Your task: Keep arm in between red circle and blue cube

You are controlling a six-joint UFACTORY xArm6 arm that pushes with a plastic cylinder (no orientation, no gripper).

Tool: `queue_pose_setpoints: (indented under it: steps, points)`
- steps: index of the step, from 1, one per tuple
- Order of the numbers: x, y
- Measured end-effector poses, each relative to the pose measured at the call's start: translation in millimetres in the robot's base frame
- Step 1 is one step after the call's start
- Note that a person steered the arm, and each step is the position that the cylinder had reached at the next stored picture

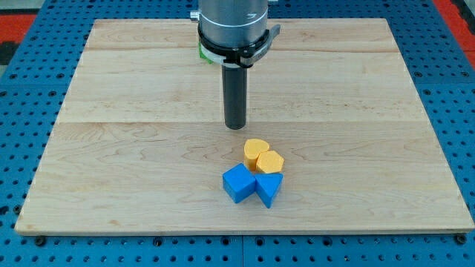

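Near the wooden board's (111, 148) centre, the straight dark rod's tip (235, 127) rests, no gripper to open or close, just far of the blue cube (238, 183). No red circle shows, so the gap cannot be judged.

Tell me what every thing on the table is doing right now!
My tip: down on the board, apart from the blocks, toward the view's top from them.
Yellow blocks: a heart and a hexagon, lying flat, touching each other.
Blue cube: sitting flat, touching the blue triangle.
Blue triangle: beside the cube, just below the yellow pair.
Wooden board: lying flat.
Red circle: not visible.
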State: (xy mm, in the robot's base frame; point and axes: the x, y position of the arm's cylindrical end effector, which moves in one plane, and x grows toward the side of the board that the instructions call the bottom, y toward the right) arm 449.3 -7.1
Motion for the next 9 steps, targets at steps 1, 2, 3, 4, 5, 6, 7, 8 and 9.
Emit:
queue_pose_setpoints:
  steps: [1, 2, 3, 4, 5, 6, 7, 8, 9]
  points:
    - [-5, 0]
    - [-24, 0]
    - [-53, 0]
    - [-67, 44]
    - [-73, 90]
    - [-83, 98]
    - [-98, 101]
    - [-114, 101]
    - [-125, 101]
